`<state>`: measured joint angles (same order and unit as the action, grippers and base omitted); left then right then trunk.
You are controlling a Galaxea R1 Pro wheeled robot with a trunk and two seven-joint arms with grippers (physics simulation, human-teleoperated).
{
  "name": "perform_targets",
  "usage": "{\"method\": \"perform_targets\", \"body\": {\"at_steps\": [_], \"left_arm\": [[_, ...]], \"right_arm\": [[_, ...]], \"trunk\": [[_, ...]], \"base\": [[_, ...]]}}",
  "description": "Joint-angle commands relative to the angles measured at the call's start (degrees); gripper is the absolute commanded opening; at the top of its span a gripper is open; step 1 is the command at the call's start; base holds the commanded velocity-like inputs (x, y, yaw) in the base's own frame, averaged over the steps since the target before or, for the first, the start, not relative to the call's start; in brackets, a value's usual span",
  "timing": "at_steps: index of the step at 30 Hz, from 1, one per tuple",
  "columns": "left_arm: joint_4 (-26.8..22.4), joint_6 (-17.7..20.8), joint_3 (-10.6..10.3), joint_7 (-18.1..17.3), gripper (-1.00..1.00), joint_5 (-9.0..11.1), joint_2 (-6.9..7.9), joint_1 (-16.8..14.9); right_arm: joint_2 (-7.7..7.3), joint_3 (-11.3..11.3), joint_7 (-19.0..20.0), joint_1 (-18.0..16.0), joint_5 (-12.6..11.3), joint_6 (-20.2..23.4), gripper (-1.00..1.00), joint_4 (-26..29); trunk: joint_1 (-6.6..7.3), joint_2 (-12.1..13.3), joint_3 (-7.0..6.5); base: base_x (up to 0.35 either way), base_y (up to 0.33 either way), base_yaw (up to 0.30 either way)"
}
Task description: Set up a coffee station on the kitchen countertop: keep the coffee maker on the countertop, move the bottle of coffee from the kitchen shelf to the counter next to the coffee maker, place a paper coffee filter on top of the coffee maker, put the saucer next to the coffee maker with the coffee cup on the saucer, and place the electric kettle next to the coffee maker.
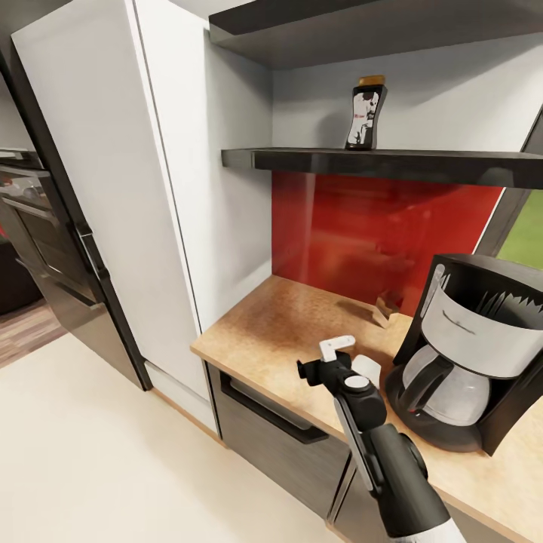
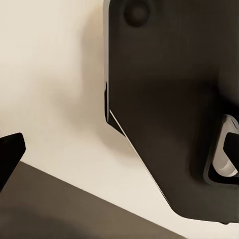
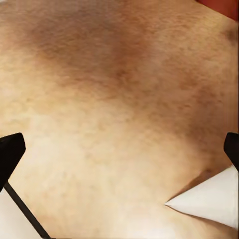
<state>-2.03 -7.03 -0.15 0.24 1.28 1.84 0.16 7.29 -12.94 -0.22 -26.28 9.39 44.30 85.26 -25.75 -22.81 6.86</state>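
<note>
Right gripper: my fingers spread, empty, hovering over the kitchen countertop. Paper coffee filter: just beneath. Step: filter pickup. Next: descend, pinch.

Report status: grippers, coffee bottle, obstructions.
Right gripper open above kitchen countertop. Left gripper: state unclear. Bottle of coffee upright on kitchen shelf. Coffee maker beside arm.

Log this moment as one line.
bottle: on shelf | coffee maker: on countertop | right gripper: open, over countertop
</note>
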Motion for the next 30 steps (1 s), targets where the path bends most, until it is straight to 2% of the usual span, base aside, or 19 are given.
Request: {"method": "perform_targets", "body": {"at_steps": [1,2,3,5,11,18,25,30], "left_arm": [[-0.1,-0.1,0.0,0.0,1.00,0.1,0.00,0.0],[-0.1,-0.1,0.0,0.0,1.00,0.1,0.00,0.0],[-0.1,-0.1,0.0,0.0,1.00,0.2,0.00,0.0],[-0.1,-0.2,-0.1,0.0,1.00,0.2,0.00,0.1],[-0.1,-0.2,0.0,0.0,1.00,0.2,0.00,0.0],[-0.1,-0.1,0.0,0.0,1.00,0.2,0.00,0.0],[-0.1,-0.2,0.0,0.0,1.00,0.2,0.00,0.0],[-0.1,-0.2,0.0,0.0,1.00,0.2,0.00,0.0]], "right_arm": [[0.01,0.0,0.0,-0.2,1.2,0.3,1.00,0.0],[0.01,0.0,0.0,-0.2,2.0,0.3,1.00,0.0],[0.01,0.3,0.0,-0.3,4.1,0.3,1.00,0.0],[0.01,0.8,0.0,-0.4,4.8,0.4,1.00,0.1],[0.01,1.5,0.0,-0.5,5.3,0.5,1.00,0.1],[0.01,1.6,0.0,-0.9,5.5,5.6,1.00,0.2],[0.01,1.8,-0.1,-1.1,7.3,6.3,1.00,0.3],[0.01,4.8,-0.1,-1.2,7.8,6.4,1.00,0.3]], "trunk": [[-0.03,-0.1,0.11],[-0.03,-0.1,0.11],[-0.03,-0.1,0.11],[-0.03,-0.1,0.11],[-0.03,-0.1,0.11],[-0.03,-0.1,0.11],[-0.03,-0.1,0.11],[-0.03,-0.1,0.11]], "base": [[0.000,0.000,0.000],[0.006,0.000,0.000],[0.068,0.000,0.000],[0.097,0.000,0.000],[0.052,0.000,0.000],[0.003,0.000,0.000],[0.000,0.000,0.000],[0.000,0.000,0.000]]}}
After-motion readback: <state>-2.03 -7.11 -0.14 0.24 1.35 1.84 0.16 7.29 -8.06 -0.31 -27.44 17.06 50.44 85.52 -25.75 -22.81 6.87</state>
